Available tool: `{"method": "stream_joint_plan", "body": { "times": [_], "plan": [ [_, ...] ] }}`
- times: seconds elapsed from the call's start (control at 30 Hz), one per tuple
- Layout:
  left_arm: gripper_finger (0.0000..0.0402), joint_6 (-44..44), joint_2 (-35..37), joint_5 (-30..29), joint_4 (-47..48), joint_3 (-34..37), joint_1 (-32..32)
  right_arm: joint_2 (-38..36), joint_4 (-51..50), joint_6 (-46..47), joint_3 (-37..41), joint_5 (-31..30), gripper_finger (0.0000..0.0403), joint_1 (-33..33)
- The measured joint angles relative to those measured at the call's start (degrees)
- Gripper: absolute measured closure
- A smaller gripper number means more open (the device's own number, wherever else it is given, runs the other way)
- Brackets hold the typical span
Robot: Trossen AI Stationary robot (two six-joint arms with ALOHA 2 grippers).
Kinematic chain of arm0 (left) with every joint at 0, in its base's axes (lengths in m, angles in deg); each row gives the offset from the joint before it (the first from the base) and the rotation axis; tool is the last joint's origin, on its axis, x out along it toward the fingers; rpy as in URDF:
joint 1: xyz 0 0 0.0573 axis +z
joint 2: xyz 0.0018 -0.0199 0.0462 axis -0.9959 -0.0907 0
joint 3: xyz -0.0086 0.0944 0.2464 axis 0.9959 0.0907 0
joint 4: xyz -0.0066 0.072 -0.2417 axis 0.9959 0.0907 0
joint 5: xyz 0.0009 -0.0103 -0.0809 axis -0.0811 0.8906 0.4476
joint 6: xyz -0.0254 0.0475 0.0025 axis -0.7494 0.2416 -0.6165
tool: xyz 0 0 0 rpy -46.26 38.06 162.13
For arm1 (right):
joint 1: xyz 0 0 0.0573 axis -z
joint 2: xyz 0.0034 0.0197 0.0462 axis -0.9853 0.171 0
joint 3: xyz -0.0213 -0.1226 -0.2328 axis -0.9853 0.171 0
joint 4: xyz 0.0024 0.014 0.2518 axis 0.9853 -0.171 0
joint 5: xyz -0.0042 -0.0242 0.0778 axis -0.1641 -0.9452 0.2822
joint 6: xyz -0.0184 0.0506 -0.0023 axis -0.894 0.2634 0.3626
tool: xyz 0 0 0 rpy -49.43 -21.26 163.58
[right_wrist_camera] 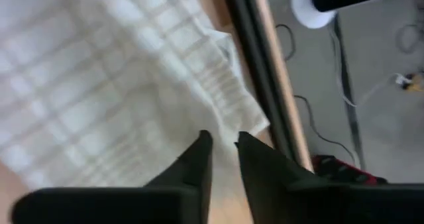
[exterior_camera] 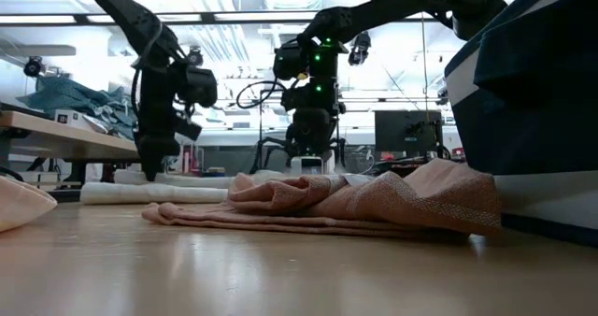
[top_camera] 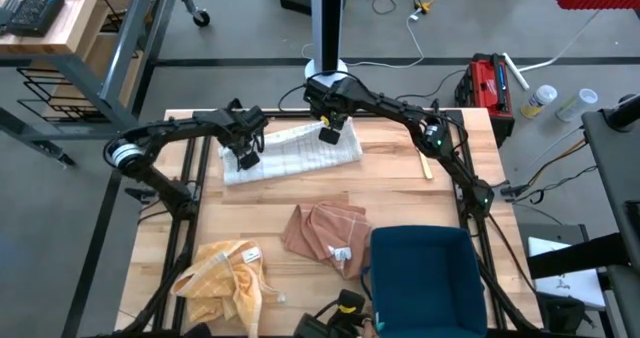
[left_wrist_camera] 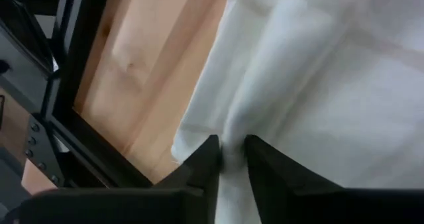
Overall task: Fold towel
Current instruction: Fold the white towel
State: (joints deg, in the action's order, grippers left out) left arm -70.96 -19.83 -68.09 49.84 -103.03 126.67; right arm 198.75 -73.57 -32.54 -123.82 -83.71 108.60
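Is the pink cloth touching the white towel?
Apart. The high view shows bare wood between the pink cloth and the white towel.

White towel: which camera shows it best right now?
The high view: the whole white towel lies at the table's far edge under both arms. The low view shows only a thin strip behind the pink cloth. Each wrist view shows just one patch.

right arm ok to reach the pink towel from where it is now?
Probably yes. The right claw is over the white towel at the table's far side; the pink towel lies mid-table with bare wood between them. The blue bin sits beside it, not across the path.
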Motion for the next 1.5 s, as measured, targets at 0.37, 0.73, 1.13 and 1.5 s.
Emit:
{"method": "stream_joint_plan", "body": {
  "times": [0.37, 0.73, 1.13, 1.5],
  "plan": [
    [0.0266, -0.6, 2.4, -0.4, -1.2, 0.0, 2.4, -0.1, -1.9, 1.0, 0.0, 6.0, 0.0251, -0.2],
    [0.0244, 2.6, 11.0, 0.4, -0.8, 0.0, 5.4, -0.2, -6.4, 1.5, 0.1, 14.0, 0.0280, -2.0],
    [0.0290, -7.0, 10.2, 21.5, -3.5, 7.4, -1.2, -0.1, -9.3, 2.2, 1.7, 18.4, 0.0348, -3.0],
    [0.0325, -7.0, -0.3, 25.3, -4.2, 5.1, -8.4, 0.1, -4.1, 5.3, 8.7, 20.5, 0.0401, -3.8]
  ]
}}
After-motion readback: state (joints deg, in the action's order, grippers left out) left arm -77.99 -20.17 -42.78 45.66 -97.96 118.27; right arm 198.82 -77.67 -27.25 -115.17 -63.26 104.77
